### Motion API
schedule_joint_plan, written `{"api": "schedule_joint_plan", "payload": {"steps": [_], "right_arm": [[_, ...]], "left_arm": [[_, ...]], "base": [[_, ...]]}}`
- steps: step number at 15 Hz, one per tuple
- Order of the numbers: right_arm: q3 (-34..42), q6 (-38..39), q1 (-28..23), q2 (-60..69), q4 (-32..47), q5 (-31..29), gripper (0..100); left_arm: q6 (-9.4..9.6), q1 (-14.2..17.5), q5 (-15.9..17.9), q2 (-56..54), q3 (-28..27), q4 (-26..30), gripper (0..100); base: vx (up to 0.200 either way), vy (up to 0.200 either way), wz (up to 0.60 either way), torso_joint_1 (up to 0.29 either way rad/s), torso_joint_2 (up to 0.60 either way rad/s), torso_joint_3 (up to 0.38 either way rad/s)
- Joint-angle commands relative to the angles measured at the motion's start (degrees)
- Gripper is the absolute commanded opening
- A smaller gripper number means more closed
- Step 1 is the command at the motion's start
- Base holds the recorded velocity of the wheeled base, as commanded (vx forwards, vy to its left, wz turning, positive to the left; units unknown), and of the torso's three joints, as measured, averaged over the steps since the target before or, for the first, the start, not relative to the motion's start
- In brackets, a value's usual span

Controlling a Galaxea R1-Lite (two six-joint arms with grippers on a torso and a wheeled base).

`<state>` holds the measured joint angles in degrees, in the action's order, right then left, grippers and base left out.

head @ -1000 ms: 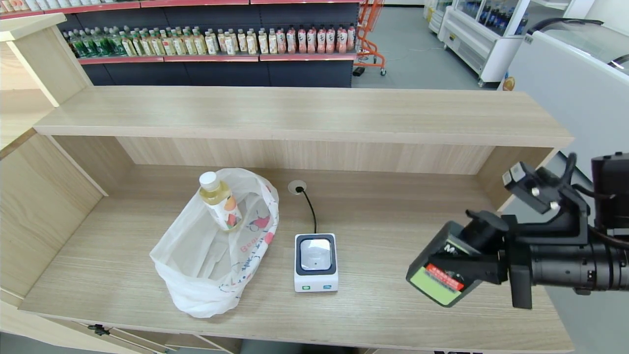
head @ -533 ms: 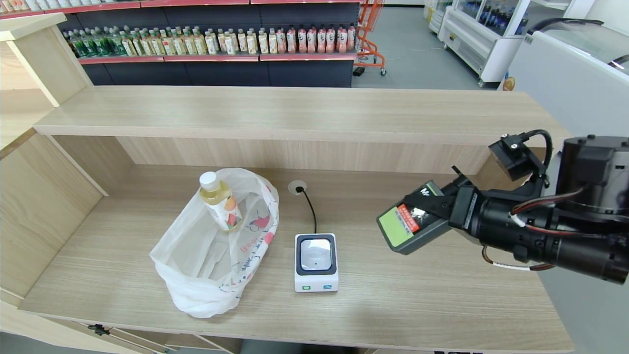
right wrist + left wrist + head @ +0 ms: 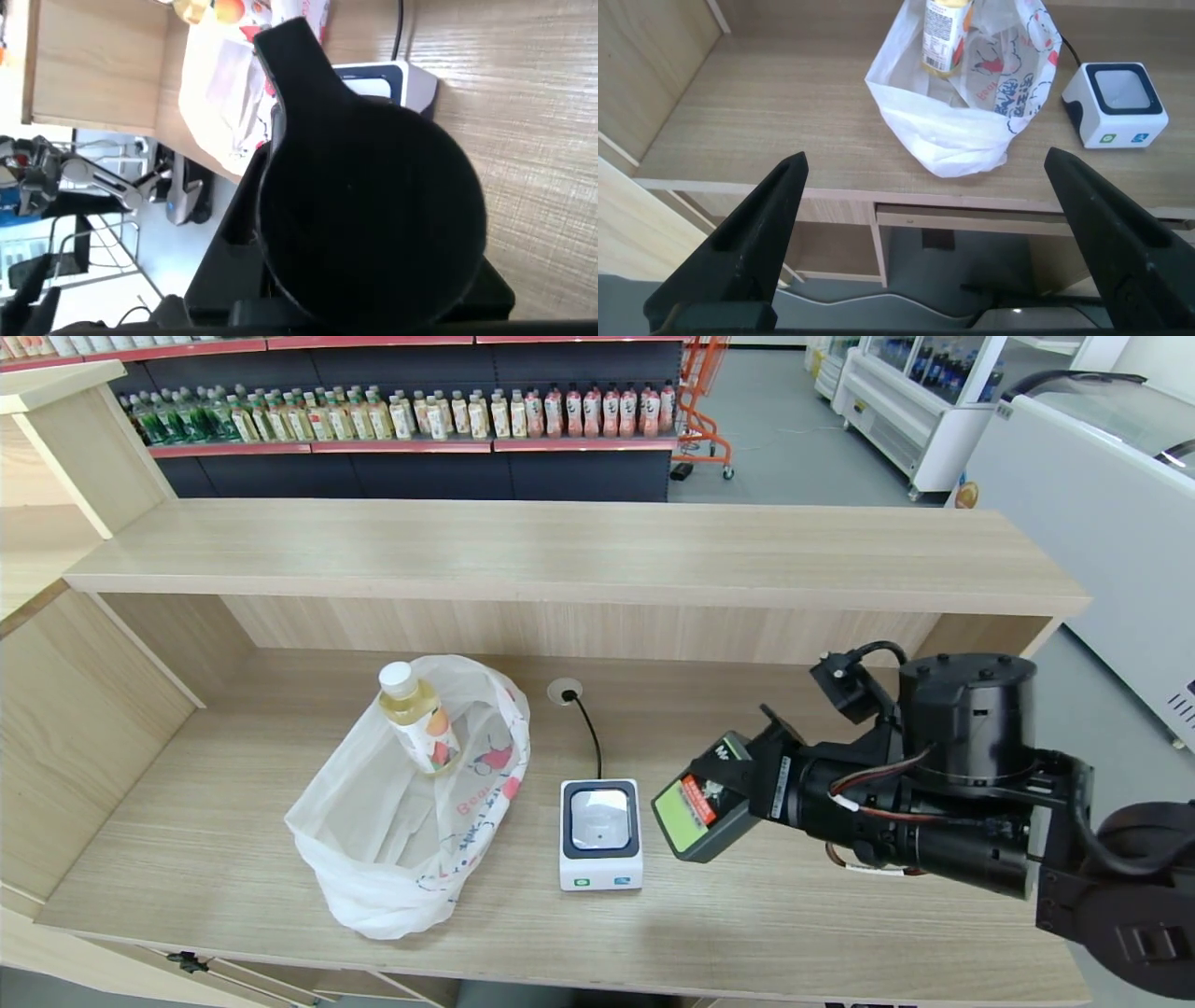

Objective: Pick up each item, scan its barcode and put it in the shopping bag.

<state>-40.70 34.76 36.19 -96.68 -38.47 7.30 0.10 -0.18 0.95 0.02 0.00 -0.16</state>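
Fingers (image 3: 758, 758) of the right gripper (image 3: 733, 789) are closed against a dark box (image 3: 698, 803), which they clamp by its rear part. The box's green face, with its red label, is turned away from the arm towards the scanner (image 3: 600, 831). The box hangs tilted in the air over the counter (image 3: 803, 919), just to the right of the scanner and not touching it. The scanner stands on the counter with its window facing up, and its black cable (image 3: 588, 728) runs to a grommet at the back. Further left lies the white shopping bag (image 3: 392, 859), mouth open, with a bottle (image 3: 417, 714) of pale drink leaning upright inside it. Fingers (image 3: 752, 233) of the left gripper (image 3: 926, 163) are spread wide and hold nothing. In the left wrist view they frame the counter's near edge, the bag and the scanner from above.
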Motion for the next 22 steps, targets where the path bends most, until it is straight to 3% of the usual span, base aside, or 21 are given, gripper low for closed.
{"api": "schedule_joint_plan", "payload": {"steps": [1,4,10,15,22], "right_arm": [[-0.16,-0.21,0.46,-2.54,-0.2,-0.1,0],[-0.16,-1.36,0.28,-6.15,-5.38,-0.1,0],[-0.96,-1.88,1.07,-8.26,-5.82,-0.18,0],[-3.07,-4.26,0.81,-12.39,-6.35,-1.5,0],[-3.33,-10.67,-2.09,-14.41,-6.7,1.31,0]], "left_arm": [[-0.01,0.01,0.02,0.06,0.0,-0.02,100],[-0.01,0.01,0.02,0.06,0.0,-0.02,100],[-0.1,0.01,0.02,0.06,0.0,-0.02,100],[-0.01,0.01,0.02,0.06,0.0,-0.02,100],[-0.01,0.01,0.02,0.06,0.0,-0.02,100]], "base": [[0.0,0.0,0.0,0.0,0.0,0.0],[0.0,0.0,0.0,0.0,0.0,0.0],[0.0,0.2,0.0,0.006,0.0,0.002],[0.0,0.0,0.0,0.0,0.0,0.0],[0.0,0.0,0.0,0.0,0.0,0.0]]}}
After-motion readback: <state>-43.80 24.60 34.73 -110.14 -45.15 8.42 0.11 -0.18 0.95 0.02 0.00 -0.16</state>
